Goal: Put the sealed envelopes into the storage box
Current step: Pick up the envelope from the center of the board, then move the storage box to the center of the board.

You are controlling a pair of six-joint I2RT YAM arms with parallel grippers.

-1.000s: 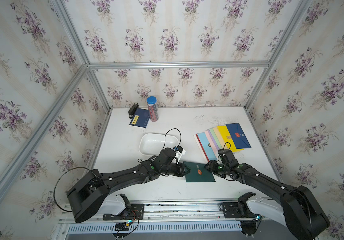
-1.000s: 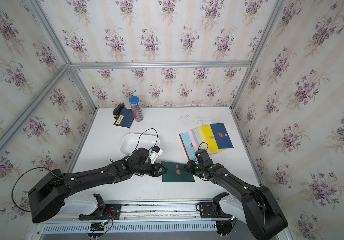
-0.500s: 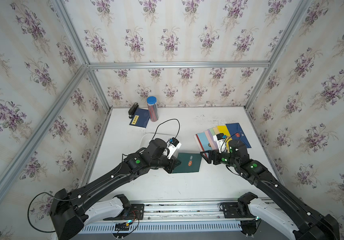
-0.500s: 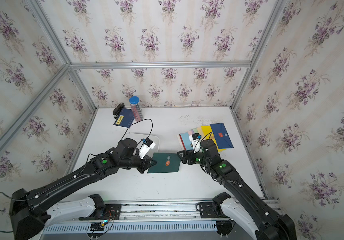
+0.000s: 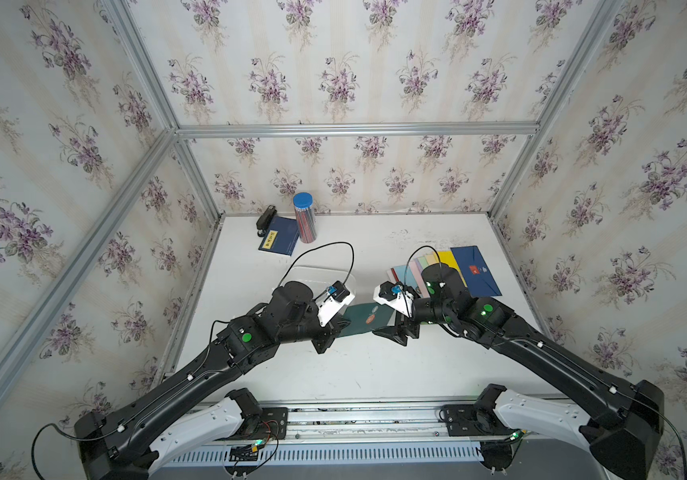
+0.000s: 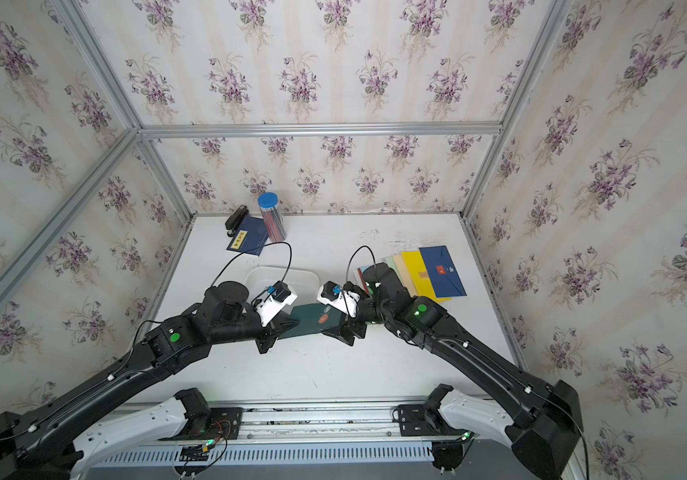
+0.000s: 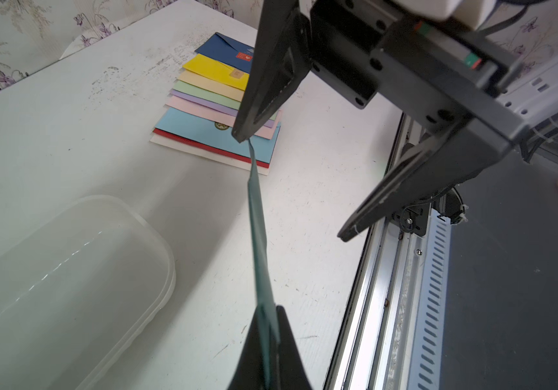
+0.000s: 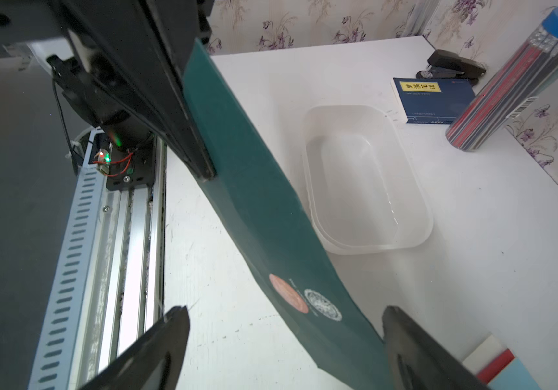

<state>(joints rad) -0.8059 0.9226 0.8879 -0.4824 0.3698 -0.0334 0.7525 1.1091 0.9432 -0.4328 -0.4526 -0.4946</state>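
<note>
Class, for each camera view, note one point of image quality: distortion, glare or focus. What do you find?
In both top views the wide-angle lens splays the frame bars outward. Left wrist view: glare streaks the storage box, and the left claw is blurred up close. Right wrist view: the right claw is soft, while the seal on the green envelope is sharp.

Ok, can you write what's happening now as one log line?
left gripper: shut on green envelope | right gripper: open around envelope | storage box: empty
</note>
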